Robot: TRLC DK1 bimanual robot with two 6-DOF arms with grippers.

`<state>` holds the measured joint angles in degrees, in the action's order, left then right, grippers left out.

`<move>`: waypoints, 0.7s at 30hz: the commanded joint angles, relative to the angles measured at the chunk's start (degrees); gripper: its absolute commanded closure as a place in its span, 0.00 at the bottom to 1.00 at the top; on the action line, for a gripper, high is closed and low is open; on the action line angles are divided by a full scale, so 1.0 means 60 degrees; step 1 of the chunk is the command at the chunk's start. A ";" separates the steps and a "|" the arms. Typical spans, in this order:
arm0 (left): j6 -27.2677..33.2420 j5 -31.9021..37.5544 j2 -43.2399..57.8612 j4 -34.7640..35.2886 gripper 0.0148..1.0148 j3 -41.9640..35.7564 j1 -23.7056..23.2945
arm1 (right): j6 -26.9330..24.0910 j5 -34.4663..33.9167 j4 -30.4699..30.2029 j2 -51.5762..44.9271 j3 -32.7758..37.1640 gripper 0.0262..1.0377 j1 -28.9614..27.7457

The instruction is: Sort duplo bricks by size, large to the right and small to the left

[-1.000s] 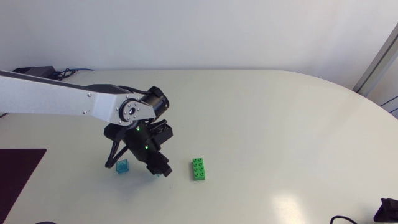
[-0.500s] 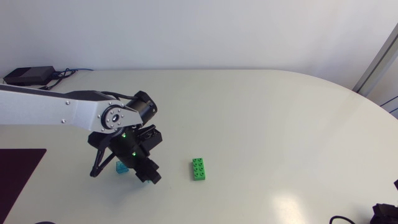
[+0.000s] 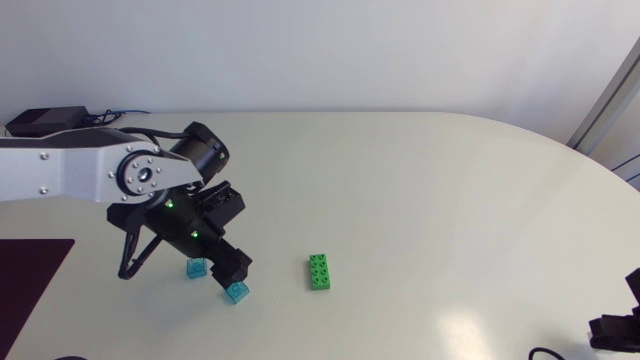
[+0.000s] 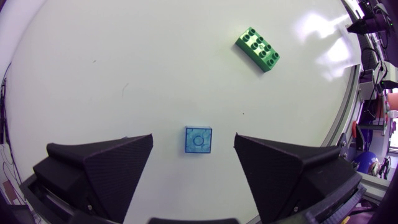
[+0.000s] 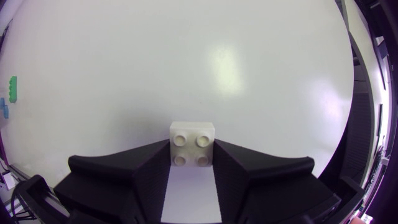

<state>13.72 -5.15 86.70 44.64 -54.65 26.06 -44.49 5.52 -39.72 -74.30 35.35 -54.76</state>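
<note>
A blue brick point(image 4: 198, 139) sits between my spread left gripper point(image 4: 193, 138); green brick point(image 4: 258, 49) ahead. Right gripper point(image 5: 193, 147) clamps a white brick point(image 5: 193, 132).

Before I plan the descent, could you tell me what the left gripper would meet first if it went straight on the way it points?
Most likely the small blue brick: it lies on the table straight ahead of the open left gripper, centred between the fingers and untouched. How far off it is, I cannot judge.

You're at a lab-style robot bench: a pale rounded table point(image 3: 450, 200), with a power adapter point(image 3: 42, 121) and cables point(image 3: 104, 116) at ten o'clock.
</note>
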 commanded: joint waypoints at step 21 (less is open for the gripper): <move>0.0175 -0.0255 -0.1910 -0.0468 0.04 0.1433 -0.0199 | 0.6888 -0.0070 0.0102 -0.1005 0.1285 0.79 1.0504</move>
<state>13.96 -5.93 75.94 42.35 -47.72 25.17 -7.44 5.56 -39.46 -78.22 42.06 4.60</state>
